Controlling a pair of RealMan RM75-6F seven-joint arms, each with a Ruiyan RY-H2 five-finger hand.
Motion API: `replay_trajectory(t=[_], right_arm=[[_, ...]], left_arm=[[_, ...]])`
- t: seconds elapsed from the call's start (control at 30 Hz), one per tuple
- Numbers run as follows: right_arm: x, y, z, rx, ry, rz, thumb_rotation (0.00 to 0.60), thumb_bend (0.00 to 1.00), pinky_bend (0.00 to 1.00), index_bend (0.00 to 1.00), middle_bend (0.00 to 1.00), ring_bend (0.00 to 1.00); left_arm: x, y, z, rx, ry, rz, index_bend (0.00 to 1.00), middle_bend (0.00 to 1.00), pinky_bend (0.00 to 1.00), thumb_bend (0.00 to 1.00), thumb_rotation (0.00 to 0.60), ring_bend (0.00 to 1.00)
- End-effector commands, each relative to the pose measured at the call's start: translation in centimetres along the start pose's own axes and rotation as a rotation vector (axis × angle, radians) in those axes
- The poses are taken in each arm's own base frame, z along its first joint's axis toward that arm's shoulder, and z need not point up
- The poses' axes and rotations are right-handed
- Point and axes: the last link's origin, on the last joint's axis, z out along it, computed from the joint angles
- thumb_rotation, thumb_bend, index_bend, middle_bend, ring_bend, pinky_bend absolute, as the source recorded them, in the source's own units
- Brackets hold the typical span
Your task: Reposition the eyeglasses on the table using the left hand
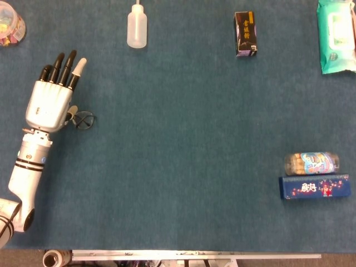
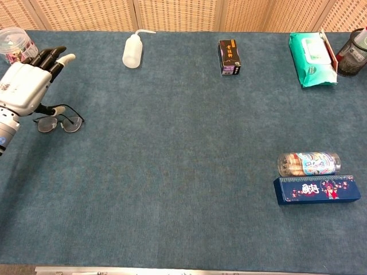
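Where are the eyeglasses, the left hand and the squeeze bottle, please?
eyeglasses [image 2: 67,121], chest view, right lens.
left hand [image 1: 51,105], head view, back of the palm.
squeeze bottle [image 1: 137,30], head view, body.

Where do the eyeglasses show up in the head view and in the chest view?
Head view: eyeglasses at the far left, partly hidden under the left hand.
Chest view: eyeglasses at the left edge, just right of and below the left hand.
Shared landmark: the white squeeze bottle, farther back and to the right.
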Motion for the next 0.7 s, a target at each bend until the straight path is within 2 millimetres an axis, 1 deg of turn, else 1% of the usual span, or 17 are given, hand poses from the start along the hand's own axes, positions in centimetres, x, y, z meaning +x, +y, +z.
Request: replay_trajectory(t=[0.03,0.37,0.7], right_arm=[[0.0,0.0,0.0,0.001,0.0,0.0,0.6,0.31,0.52,0.6,0.57,0.51],[0.0,0.0,0.0,0.001,0.0,-0.002,0.6,0.31,0.52,0.6,0.57,0.51],[-0.1,-0.1,0.0,0.001,-0.005,-0.004,0.6,0.31,0.52,0.6,0.57,0.51]], left_arm=[[-0.4,0.1,0.0,0.001,-0.013,0.006,0.07,0.0,0.23,0.07,0.6,0.06],[-1.2,0.0,0.1,0.008,-0.041,0.018,0.07,0.0,0.23,0.07,0.6,0.06],[-1.7,-0.2,-0.2,0.016,-0.053,0.009,0.07,0.0,0.23,0.07,0.6,0.06]])
